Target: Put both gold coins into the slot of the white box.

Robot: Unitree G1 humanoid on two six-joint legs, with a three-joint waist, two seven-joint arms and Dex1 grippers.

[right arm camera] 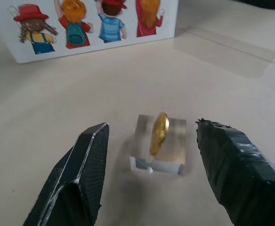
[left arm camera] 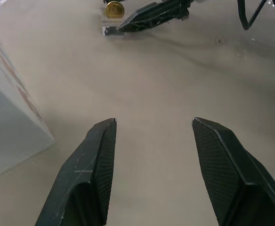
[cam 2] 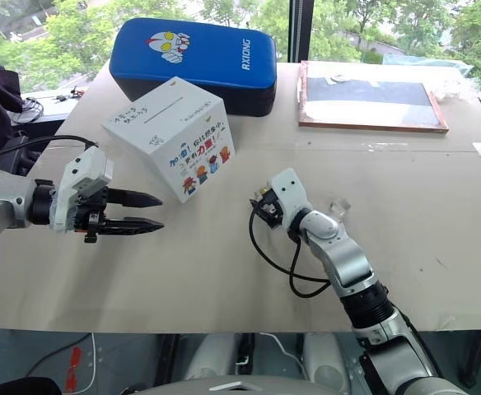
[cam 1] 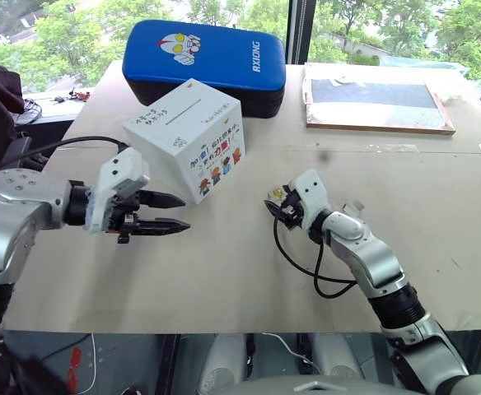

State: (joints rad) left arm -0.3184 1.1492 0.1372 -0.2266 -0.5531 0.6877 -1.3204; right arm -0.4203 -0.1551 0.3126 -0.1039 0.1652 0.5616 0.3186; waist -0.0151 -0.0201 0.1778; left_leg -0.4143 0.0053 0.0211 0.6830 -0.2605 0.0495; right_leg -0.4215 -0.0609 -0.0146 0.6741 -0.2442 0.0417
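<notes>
The white box (cam 1: 187, 140) with cartoon figures stands tilted on the table, its dark slot (cam 1: 193, 109) on the plain upper face. One gold coin (right arm camera: 159, 133) stands on edge in a small clear plastic holder (right arm camera: 159, 157) on the table, in front of the box. My right gripper (right arm camera: 151, 123) is open, low over the table, with one finger on each side of the coin and not touching it. My left gripper (cam 1: 183, 212) hangs open and empty just left of the box's near corner, pointing toward the right gripper. The coin (left arm camera: 114, 8) also shows beside the right fingers (left arm camera: 147, 14).
A blue padded case (cam 1: 203, 66) lies behind the box. A wood-framed board (cam 1: 376, 97) lies at the back right. Another small clear plastic piece (cam 2: 337, 204) sits beside my right wrist. A black cable (cam 1: 306, 263) loops from the right arm onto the table.
</notes>
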